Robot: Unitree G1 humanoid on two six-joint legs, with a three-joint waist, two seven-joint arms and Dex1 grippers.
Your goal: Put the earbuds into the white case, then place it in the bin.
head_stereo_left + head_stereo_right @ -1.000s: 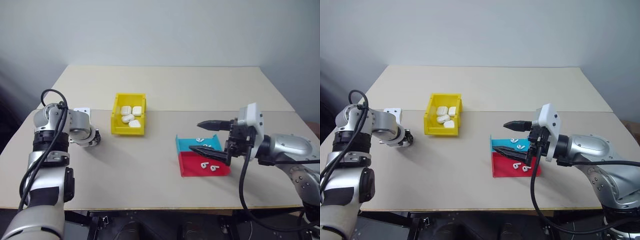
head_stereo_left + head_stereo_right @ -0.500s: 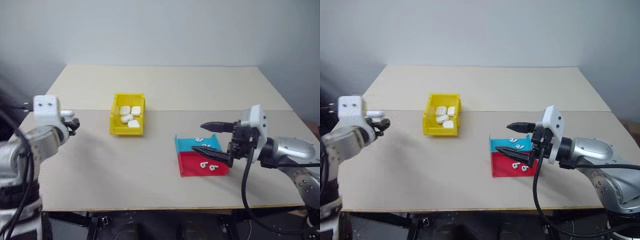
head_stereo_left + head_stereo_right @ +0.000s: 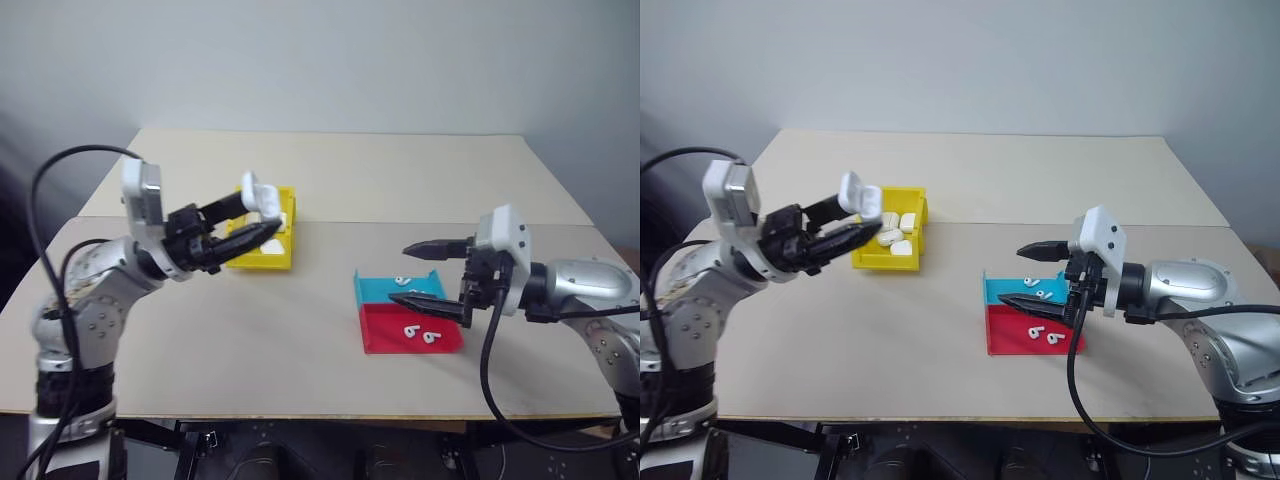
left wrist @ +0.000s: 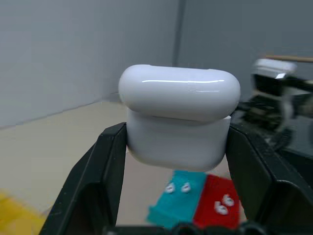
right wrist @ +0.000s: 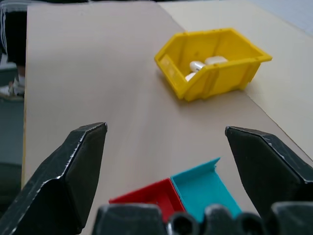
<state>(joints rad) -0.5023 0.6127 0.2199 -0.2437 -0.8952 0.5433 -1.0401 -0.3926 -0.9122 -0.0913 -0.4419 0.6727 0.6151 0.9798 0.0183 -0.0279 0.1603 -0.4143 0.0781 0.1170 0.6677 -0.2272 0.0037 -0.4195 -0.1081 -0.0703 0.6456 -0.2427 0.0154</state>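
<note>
- Left hand (image 3: 250, 222) is raised above the surface (image 3: 300, 330), clenched on a white case (image 4: 178, 120) whose lid sits wide open.
- Held case hangs in front of the yellow bin (image 3: 902, 260), which holds more white cases (image 3: 890, 237).
- Right hand (image 3: 422, 272) hovers released, fingers wide apart, over the red and teal tray (image 3: 385, 335).
- Earbuds (image 3: 420, 334) lie in that tray.

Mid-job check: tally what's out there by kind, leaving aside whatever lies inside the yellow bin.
earbuds: 4 (two in the tray's teal half, two in its red half)
white case: 1 (held in the left gripper)
tray: 1
bin: 1
Total: 7
</note>
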